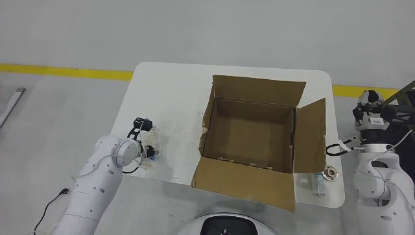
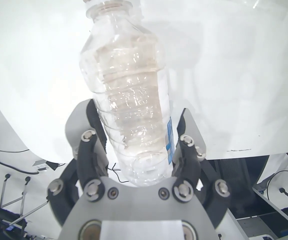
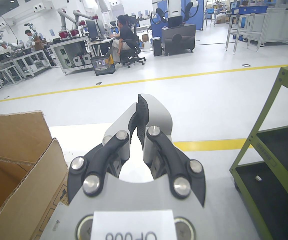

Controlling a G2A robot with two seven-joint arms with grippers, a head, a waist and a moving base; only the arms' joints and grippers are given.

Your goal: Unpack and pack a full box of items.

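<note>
While the left pincer is still closing on the clear plastic bottle, it sits around the lower body near the base, one finger on each side. The neck points away from the wrist, over the white table. Whether the bottle touches the surface cannot be told.

Top view: this pincer is over the table's near left part, well apart from the cardboard box.

Box: stands in the middle of the table with all four flaps folded outward. Its brown floor shows in the top view. The near flap hangs past the table's front edge.

Right pincer: fingers pressed together, nothing between them. It is level with the box's right side, and the box wall and flap show just beside it in the right wrist view.

On the table's near right corner, just beside the box's right flap: a small round object and a small clear item. Both are too small to identify.

A green cart stands on the floor to the right of the table.
</note>
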